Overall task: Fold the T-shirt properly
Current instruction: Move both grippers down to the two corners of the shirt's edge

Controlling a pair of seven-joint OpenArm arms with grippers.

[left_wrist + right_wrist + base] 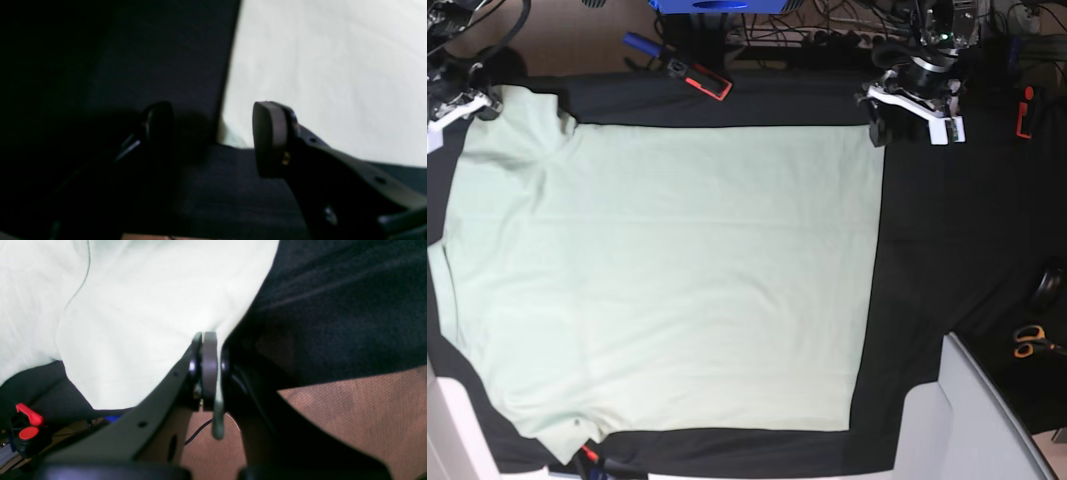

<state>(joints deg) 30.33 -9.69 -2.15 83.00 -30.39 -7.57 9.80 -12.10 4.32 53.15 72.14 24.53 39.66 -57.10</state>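
The right hand [210,373] is clenched on a corner of the T-shirt [667,280], with a strip of pale mint cloth pinched between its 2 pads and hanging below them. The left hand [213,140] is released, its fingers spread apart over the black table [927,250], straddling the shirt's corner without gripping it. From those 2 far corners the T-shirt lies flat across the table. Scissors [1030,341] rest well apart from it, near the table's edge.
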